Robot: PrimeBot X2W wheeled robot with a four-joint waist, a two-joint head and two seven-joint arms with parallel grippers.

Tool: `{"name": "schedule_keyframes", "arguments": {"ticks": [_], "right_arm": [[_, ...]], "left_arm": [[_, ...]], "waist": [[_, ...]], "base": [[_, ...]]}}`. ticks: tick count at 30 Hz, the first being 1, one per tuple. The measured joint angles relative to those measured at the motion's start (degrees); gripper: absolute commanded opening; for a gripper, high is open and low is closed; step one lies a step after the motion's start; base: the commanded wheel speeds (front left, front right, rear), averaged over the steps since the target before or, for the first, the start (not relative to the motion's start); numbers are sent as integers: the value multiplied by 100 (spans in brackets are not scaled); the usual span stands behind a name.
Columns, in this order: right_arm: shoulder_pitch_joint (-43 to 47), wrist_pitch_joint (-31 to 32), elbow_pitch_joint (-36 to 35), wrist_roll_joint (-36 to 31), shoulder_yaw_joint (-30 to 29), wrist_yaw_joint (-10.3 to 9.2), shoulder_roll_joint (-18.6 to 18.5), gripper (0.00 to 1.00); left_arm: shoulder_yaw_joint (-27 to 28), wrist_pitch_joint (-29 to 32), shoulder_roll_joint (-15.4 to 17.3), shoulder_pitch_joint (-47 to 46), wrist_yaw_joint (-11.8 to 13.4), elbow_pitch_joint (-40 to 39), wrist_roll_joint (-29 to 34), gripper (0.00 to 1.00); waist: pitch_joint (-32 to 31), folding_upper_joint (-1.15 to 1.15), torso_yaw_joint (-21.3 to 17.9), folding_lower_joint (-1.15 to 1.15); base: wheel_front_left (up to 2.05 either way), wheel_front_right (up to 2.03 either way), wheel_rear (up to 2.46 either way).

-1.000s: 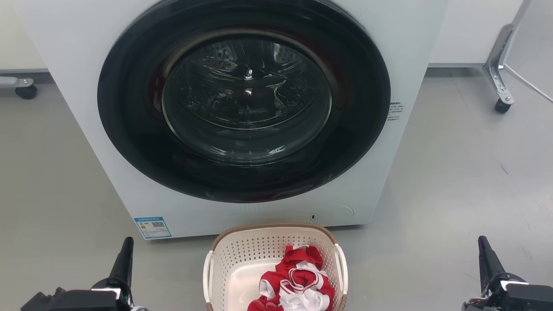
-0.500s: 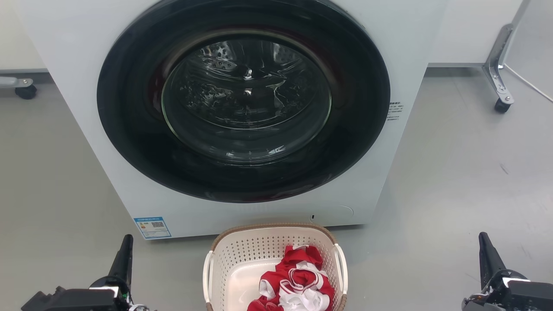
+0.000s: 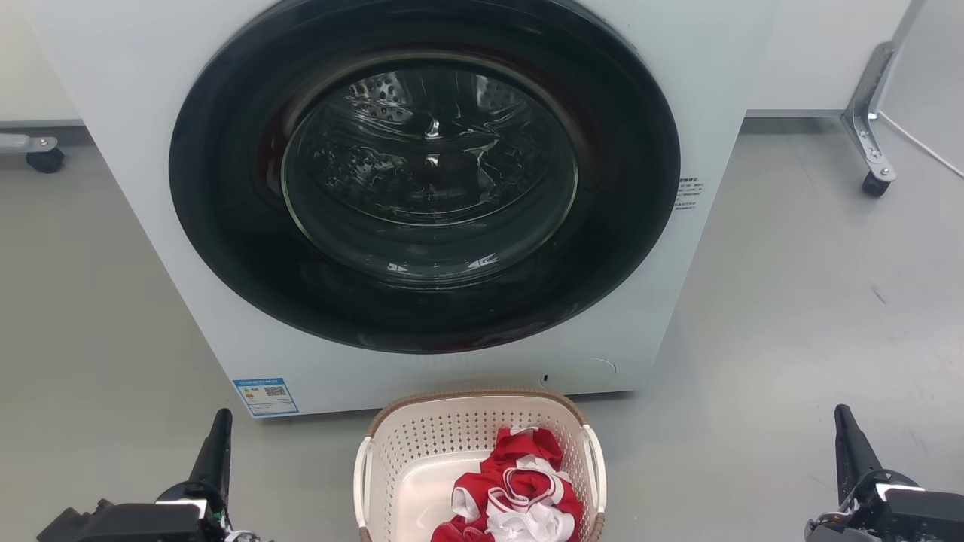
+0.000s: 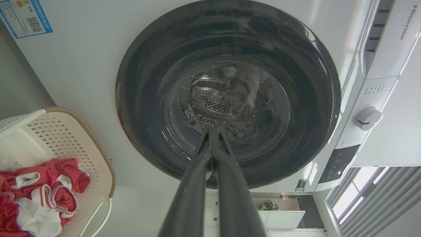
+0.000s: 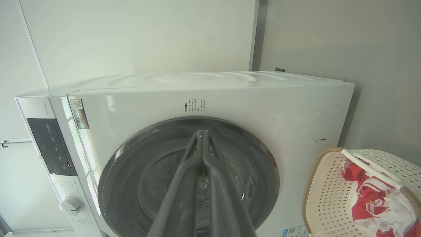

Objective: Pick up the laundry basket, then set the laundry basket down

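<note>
The laundry basket (image 3: 422, 444) is cream-white and perforated, with a brown woven rim and white side handles. It stands on the floor just before the washing machine, at the bottom centre of the head view. Red and white clothes (image 3: 520, 489) lie inside it. My left gripper (image 3: 220, 423) is shut and empty, well to the basket's left. My right gripper (image 3: 842, 418) is shut and empty, far to the basket's right. The left wrist view has the basket (image 4: 65, 131) at its lower left and the shut fingertips (image 4: 212, 130). The right wrist view has the basket (image 5: 325, 197) at lower right and shut fingertips (image 5: 201, 132).
A white washing machine (image 3: 135, 135) with a round dark glass door (image 3: 425, 173), shut, fills the space behind the basket. Grey floor (image 3: 791, 316) spreads on both sides. A metal leg on a caster (image 3: 874, 181) stands at the back right, another caster (image 3: 45, 158) at the back left.
Both grippers have stayed almost still in the head view. The basket and the washing machine stay where they were.
</note>
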Motion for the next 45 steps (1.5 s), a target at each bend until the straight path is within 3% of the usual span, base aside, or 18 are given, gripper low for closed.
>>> {"name": "schedule_keyframes", "arguments": {"ticks": [45], "right_arm": [[0, -1, -1, 7, 0, 0, 1, 0]], "left_arm": [[0, 0, -1, 0, 0, 8, -1, 0]], "waist": [[0, 0, 0, 0]], "base": [[0, 0, 0]]}}
